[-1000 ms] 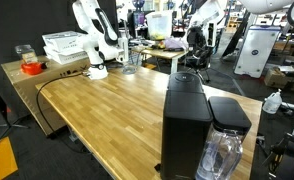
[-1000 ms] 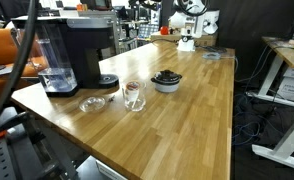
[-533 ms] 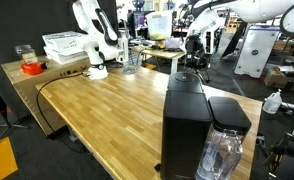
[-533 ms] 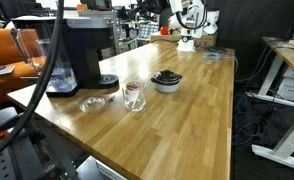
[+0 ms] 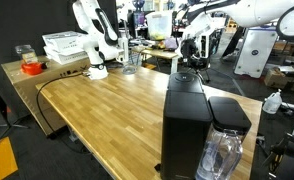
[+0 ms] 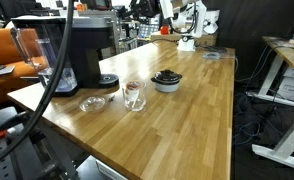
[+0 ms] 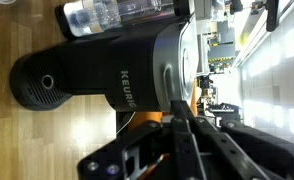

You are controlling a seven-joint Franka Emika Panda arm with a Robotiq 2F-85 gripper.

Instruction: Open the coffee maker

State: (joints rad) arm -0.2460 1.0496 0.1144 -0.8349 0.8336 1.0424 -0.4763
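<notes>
Currently at the approach stage; nothing had been grasped.

Item 1, coffee maker (image 5: 185, 125): tall matte-black box with a rounded top lid, lid down. A clear water tank (image 5: 227, 152) with a black cap was fixed to its right side. It stood at the near right end of the wooden table (image 5: 97, 110). The wrist view showed it from the side, with the brand lettering (image 7: 127, 86) running across the front of its body.

Item 2, gripper (image 5: 190, 52): carried on the white arm (image 5: 257, 12) reaching in from the upper right. It hung in front of the machine and clear of it. The fingers were together, and the wrist view showed them clearly at the bottom edge.

Item 3, bystanders: a glass cup (image 6: 133, 95), a dark bowl (image 6: 167, 80) and a small glass dish (image 6: 91, 103) stood on the table just right of the machine in an exterior view.

Handling note (judgement): the lid probably hinges at the rear, so the fingers should come down at its front edge. They should catch under the lip or handle there, then lift along an arc rather than straight up. A sideways push would likely slide the whole machine or knock the tank. A slow descent, centred on the lid and well off the tank side, seemed the sound course.
</notes>
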